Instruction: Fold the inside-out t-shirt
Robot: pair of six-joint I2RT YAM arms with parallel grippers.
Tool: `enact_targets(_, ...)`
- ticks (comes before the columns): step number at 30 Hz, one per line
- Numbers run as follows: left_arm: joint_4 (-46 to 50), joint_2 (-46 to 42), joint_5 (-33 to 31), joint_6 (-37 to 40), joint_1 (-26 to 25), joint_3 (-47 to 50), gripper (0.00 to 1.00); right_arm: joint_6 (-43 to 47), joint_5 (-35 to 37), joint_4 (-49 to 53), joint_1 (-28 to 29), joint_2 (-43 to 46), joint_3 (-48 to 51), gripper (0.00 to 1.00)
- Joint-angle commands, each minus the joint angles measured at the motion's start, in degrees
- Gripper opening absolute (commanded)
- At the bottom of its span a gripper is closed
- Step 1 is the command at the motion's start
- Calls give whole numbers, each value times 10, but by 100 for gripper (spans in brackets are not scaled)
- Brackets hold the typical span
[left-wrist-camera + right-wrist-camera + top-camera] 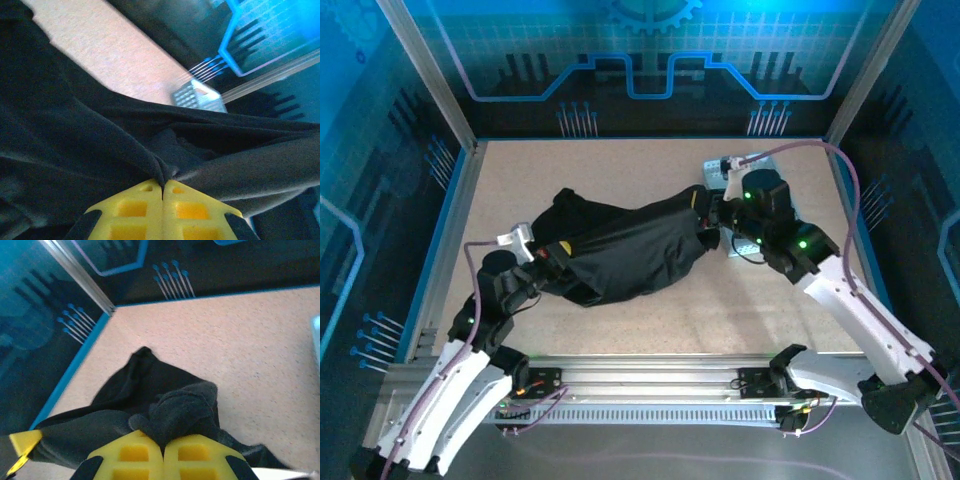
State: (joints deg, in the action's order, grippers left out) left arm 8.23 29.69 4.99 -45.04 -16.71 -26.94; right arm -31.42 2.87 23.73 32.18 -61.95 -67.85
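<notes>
inside-out t-shirt (630, 250): your black shirt is held up in the air over the middle of the table (620, 170). it is pulled long from left to right, and each end is held by one of your arms.
left gripper (162, 187): you have it at the left end of the shirt. its two yellow fingers are pressed tight together, with a fold of the black cloth pinched between them.
cloth at the left pinch: creases spread out from the pinch like a fan, and the shirt hangs in soft folds above it.
right gripper (163, 445): you have it at the right end of the shirt. its yellow fingers are closed too, and a thick lump of black cloth sticks up from between them.
tray (197, 96): the light grey tray with holes sits on the far right part of the table, close to the right end of the shirt. your right arm covers part of it from above.
</notes>
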Motion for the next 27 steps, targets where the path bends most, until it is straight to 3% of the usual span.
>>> enact_targets(1,-22,-6,51,-10,2,49,0,-1,-10,0,-7,-2,50,0)
enact_targets(4,-21,9,115,-55,-11,111,12,-21,7,4,-17,11,135,0)
enact_targets(7,13,23,136,-80,-64,155,20,-61,-10,1,-31,25,238,0)
enact_targets(10,88,27,123,-92,-124,156,24,-96,-22,17,-35,41,308,0)
enact_targets(13,191,17,95,-75,-136,102,43,-116,-30,53,-34,73,344,0)
enact_targets(16,265,38,19,-41,-135,15,57,-148,-31,97,-32,97,371,0)
enact_targets(18,265,96,-15,-13,-136,-46,66,-171,-37,109,-28,102,395,0)
enact_targets(23,207,322,-11,19,-140,-170,67,-195,-29,97,-9,101,428,0)
enact_targets(27,261,489,-73,74,-180,-330,69,-194,-29,78,-7,93,427,0)
